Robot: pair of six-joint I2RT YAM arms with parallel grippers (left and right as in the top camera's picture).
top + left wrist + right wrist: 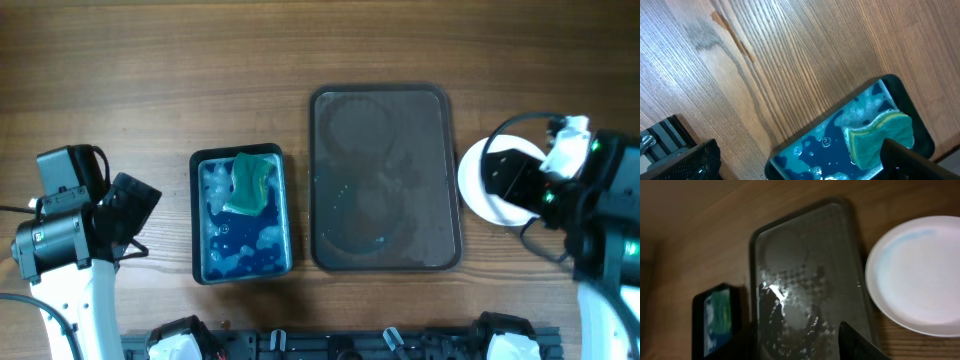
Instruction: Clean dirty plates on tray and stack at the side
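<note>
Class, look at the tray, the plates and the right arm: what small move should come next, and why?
Probably lift the right pincer up and away from the plates. The tray holds no plate, and the plates lie on the table just right of it, so little seems left.

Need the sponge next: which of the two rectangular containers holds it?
The smaller blue tub, left of the dark tray; the green sponge lies in its water.

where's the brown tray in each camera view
overhead: the tray lies right of centre, between the blue tub and the plates.
left wrist: only a corner of it, at the lower right edge.
right wrist: the tray fills the middle, with the plates to its right.
shared landmark: the blue tub, seen in all three views.
</note>
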